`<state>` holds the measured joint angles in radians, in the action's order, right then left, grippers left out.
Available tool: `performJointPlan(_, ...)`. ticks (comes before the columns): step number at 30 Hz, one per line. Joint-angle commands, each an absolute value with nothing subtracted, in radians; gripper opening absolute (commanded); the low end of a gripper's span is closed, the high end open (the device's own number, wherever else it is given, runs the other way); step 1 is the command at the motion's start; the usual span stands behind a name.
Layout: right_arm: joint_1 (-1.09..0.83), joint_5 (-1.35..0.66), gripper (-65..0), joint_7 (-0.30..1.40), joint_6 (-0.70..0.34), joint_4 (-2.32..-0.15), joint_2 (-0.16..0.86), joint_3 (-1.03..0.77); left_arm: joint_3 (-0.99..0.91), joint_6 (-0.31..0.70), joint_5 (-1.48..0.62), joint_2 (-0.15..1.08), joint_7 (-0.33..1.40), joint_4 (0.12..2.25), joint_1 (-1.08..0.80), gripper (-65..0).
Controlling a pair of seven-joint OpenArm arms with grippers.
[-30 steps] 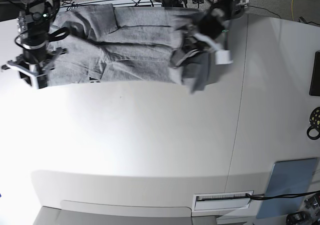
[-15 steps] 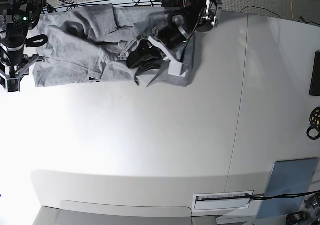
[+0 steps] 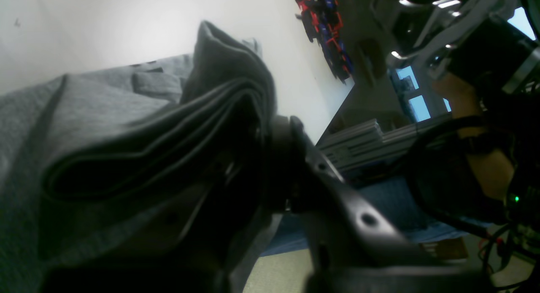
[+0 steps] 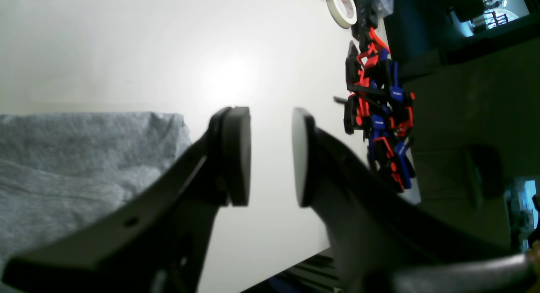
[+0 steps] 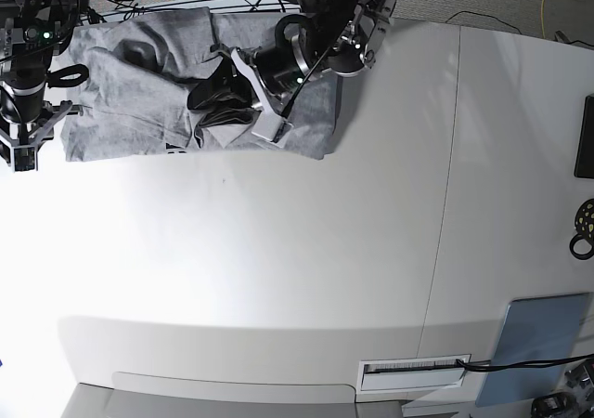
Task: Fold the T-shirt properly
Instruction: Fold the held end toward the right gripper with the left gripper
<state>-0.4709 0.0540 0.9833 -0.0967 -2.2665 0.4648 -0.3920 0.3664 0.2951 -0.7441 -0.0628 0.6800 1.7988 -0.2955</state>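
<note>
Carrying: left end effector (image 5: 218,96) clamps bunched T-shirt (image 5: 130,125) cloth, lifted over the body to fold.
Waiting: right end effector (image 4: 270,155) narrowly parted, empty, raised well above the tabletop (image 5: 306,260).

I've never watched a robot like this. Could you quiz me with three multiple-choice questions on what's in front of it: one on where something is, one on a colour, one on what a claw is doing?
1. Where does the T-shirt lie on the table?
A. along the far edge
B. in the middle
C. on the near right corner

2. What colour is it?
A. red
B. grey
C. white

3. What is the left gripper doing?
A. hanging open over bare table
B. parked off the table
C. pinching a bunched fold of cloth

Answers: 1 A, the base view shows it at the top edge. 2 B, heather grey in every view. 3 C, the left wrist view shows layers clamped; the right gripper is open.
</note>
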Motion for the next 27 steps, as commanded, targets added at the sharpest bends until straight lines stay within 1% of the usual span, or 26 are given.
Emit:
performJointPlan(1, -0.469, 0.067, -48.0, 0.962, -0.085, -2.283, 0.479, -0.401, 0.374, 0.310, -0.762, -0.075, 0.663, 1.814, -0.284, -65.0)
performJointPlan(8, -0.469, 0.067, -48.0, 0.962, -0.085, -2.283, 0.479, -0.401, 0.378, 0.311, -0.762, -0.075, 0.654, 1.813, -0.277, -64.9)
performJointPlan(10, -0.469, 0.067, -48.0, 0.962, -0.085, -2.283, 0.479, -0.401, 0.377, 0.316, -0.762, -0.075, 0.654, 1.813, -0.276, -48.0)
performJointPlan(11, -0.468, 0.067, -48.0, 0.962, -0.085, -2.283, 0.479, -0.401, 0.377, 0.335, -0.762, -0.075, 0.654, 1.813, -0.276, -40.5)
performJointPlan(12, -0.468, 0.067, -48.0, 0.962, -0.085, -2.283, 0.479, -0.401, 0.377, 0.362, -0.762, -0.075, 0.655, 1.813, -0.276, -34.9)
performJointPlan(13, -0.468, 0.067, -48.0, 0.962, -0.085, -2.283, 0.479, -0.401, 0.378, 0.390, -0.762, -0.075, 0.657, 1.813, -0.277, -32.4)
performJointPlan(15, -0.468, 0.067, -48.0, 0.962, -0.084, -2.283, 0.479, -0.401, 0.377, 0.424, -0.763, -0.075, 0.657, 1.813, -0.276, -32.2)
performJointPlan(21, -0.468, 0.068, -48.0, 0.960, -0.084, -2.283, 0.479, -0.401, 0.376, 0.439, -0.749, -0.072, 0.657, 1.813, -0.239, -32.2)
performJointPlan(23, -0.468, 0.068, -48.0, 0.940, -0.084, -2.283, 0.479, -0.401, 0.376, 0.477, -0.697, -0.068, 0.662, 1.813, -0.215, -32.4)
performJointPlan(27, -0.468, 0.065, -48.0, 0.905, -0.084, -2.283, 0.479, -0.401, 0.353, 0.476, -0.581, -0.069, 0.715, 1.814, -0.171, -32.4)
